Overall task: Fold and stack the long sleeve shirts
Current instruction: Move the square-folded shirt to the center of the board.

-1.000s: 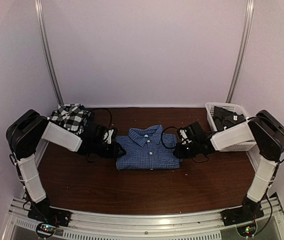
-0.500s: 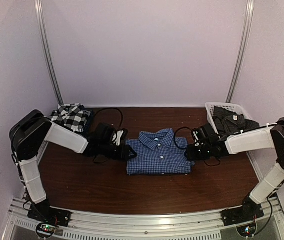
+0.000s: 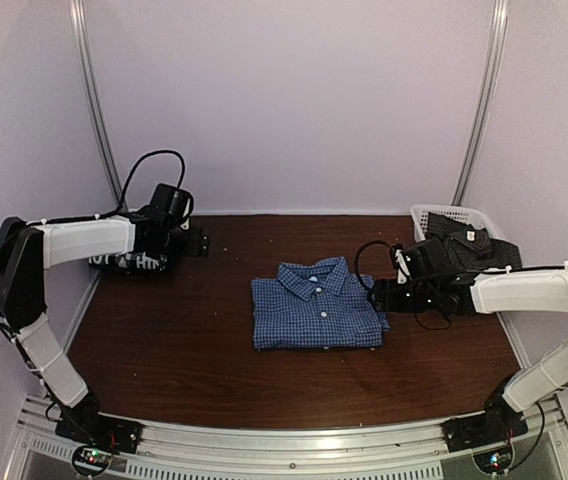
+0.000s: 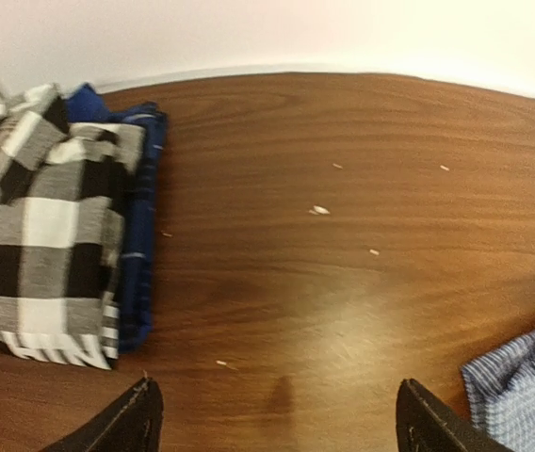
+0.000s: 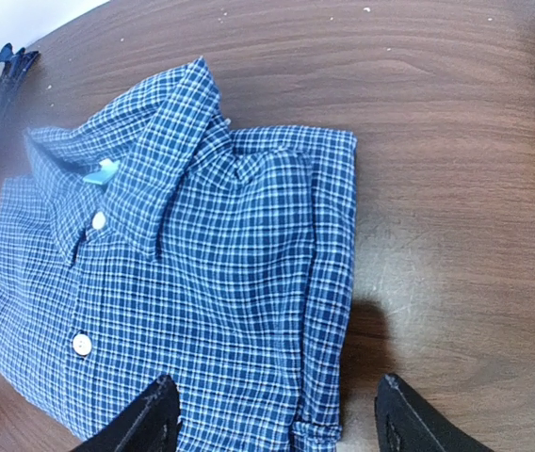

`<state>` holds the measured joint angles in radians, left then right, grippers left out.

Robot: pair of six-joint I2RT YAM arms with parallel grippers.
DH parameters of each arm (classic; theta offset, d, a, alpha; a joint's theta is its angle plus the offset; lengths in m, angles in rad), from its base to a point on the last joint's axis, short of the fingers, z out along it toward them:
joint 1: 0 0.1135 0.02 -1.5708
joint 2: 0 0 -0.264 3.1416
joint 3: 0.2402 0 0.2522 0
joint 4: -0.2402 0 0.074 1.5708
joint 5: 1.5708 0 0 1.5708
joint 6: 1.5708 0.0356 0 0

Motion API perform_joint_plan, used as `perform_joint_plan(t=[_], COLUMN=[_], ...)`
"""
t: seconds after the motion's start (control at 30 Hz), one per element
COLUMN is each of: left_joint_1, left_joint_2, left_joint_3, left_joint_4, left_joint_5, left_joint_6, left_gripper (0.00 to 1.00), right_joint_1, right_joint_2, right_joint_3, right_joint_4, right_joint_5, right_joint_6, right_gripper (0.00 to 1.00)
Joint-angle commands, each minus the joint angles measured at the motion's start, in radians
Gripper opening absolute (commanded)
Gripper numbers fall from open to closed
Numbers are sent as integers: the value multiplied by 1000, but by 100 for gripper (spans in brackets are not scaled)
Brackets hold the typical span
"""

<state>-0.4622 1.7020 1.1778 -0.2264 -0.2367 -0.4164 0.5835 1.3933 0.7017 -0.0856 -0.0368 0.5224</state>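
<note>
Two tools spread, blue check shirt (image 3: 314, 305) folded flat at mid table (image 3: 214, 370).
L tool (image 4: 279, 395) sits at far-left of table, fingers wide apart w/ only bare wood btwn them, gripping nothing. Just beside it is the plaid shirt (image 4: 32, 235), lying on top of the navy shirt (image 4: 145, 235); white checks show on the plaid one from the top view. R tool (image 5: 272, 391) is low at the blue check shirt's right edge, fingers wide apart, straddling that edge and not clamped on the cloth. That shirt is collar up, buttons showing. Charcoal shirt (image 3: 464, 245) is heaped in the white basket (image 3: 434, 215) at far-right, well apart from the folded one.
</note>
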Motion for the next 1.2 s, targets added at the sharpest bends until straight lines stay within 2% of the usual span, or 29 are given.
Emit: perform_joint_plan(t=[0.0,0.13,0.37,0.6,0.73,0.8,0.87,0.97,1.07,1.17], left_joint_1=[70,107,154,170,171,171,171,167,149,123], left_joint_2=[65,181,431,585,621,625,622,602,558,499], left_joint_3=[94,224,465,566,575,564,545,486,390,264], left_joint_4=[-125,-165,-271,-285,-290,-290,-290,-286,-246,-183], left_joint_5=[-238,-326,-398,-447,-449,-422,-384,-317,-236,-101], left_joint_6=[69,100,138,173,168,156,141,104,71,32], left_gripper=[88,88,89,83,68,57,41,27,18,14], right_joint_1=[22,29,35,36,40,42,44,48,49,50], right_joint_2=[24,50,58,45,48,53,58,62,67,81], right_joint_3=[5,13,5,-32,-45,-47,-45,-45,-43,-38], right_joint_4=[51,72,81,84,123,128,129,130,133,135], right_joint_5=[-30,-61,-81,-81,-93,-94,-98,-99,-101,-105], right_joint_6=[-14,-27,-32,-21,-10,-6,-6,-6,-5,-9], right_gripper=[72,72,72,72,72,72,72,72,72,72])
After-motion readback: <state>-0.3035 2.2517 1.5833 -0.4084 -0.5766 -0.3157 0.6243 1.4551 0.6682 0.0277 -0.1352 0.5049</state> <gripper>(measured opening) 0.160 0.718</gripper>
